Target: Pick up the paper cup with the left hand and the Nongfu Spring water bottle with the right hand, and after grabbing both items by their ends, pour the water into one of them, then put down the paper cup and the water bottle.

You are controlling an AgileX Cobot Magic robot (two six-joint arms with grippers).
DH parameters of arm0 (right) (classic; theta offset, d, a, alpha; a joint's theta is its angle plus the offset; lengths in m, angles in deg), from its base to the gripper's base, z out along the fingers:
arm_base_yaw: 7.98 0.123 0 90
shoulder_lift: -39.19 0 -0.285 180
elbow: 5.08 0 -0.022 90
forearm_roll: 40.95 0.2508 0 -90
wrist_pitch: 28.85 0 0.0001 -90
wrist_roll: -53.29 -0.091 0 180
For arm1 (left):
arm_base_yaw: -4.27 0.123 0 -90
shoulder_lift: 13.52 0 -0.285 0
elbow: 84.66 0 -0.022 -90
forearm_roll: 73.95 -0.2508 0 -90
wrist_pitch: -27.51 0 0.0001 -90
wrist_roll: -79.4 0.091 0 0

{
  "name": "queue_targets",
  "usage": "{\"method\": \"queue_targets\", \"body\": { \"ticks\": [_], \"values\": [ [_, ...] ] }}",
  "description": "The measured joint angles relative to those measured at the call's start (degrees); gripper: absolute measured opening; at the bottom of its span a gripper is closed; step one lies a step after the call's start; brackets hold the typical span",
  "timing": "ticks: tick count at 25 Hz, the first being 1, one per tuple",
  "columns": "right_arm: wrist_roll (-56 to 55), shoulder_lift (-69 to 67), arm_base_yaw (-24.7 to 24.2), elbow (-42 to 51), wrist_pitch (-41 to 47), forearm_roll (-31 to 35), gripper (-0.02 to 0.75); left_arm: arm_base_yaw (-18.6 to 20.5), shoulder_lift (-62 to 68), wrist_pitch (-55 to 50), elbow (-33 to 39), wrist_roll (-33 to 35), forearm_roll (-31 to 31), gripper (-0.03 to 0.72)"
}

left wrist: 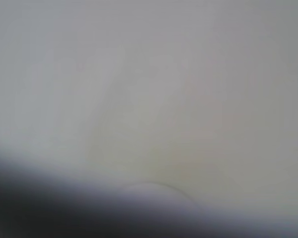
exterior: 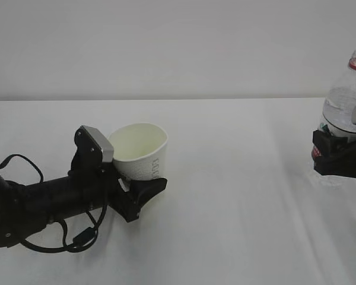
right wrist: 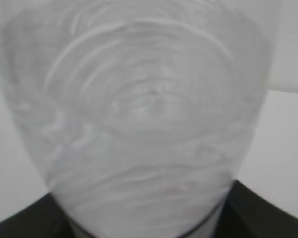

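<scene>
On the left we see the left tool (exterior: 133,189) pinching the paper cup (exterior: 140,152), which tips its open mouth toward us above the white counter (exterior: 237,196). Far right, the right tool (exterior: 335,155) squeezes the Nongfu Spring water bottle (exterior: 348,101), which stands upright with water (exterior: 342,114) inside.

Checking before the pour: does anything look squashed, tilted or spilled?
The paper cup in the left gripper is tilted and its rim looks pinched out of round. No spill shows on the table.
</scene>
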Motion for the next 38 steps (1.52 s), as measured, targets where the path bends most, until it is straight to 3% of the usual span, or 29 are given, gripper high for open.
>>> {"method": "queue_targets", "body": {
  "ticks": [18, 29, 38],
  "values": [
    [0.0, 0.0, 0.0, 0.0, 0.1, -0.1, 0.421, -8.12, 0.0, -0.23, -5.41, -4.74, -5.7, 0.527],
    [0.0, 0.0, 0.0, 0.0, 0.44, -0.1, 0.421, -13.2, 0.0, -8.28, -11.23, -8.29, -9.48, 0.526],
    [0.0, 0.0, 0.0, 0.0, 1.03, -0.1, 0.421, -15.01, 0.0, -11.59, -14.11, -13.69, -10.81, 0.526]
  ]
}}
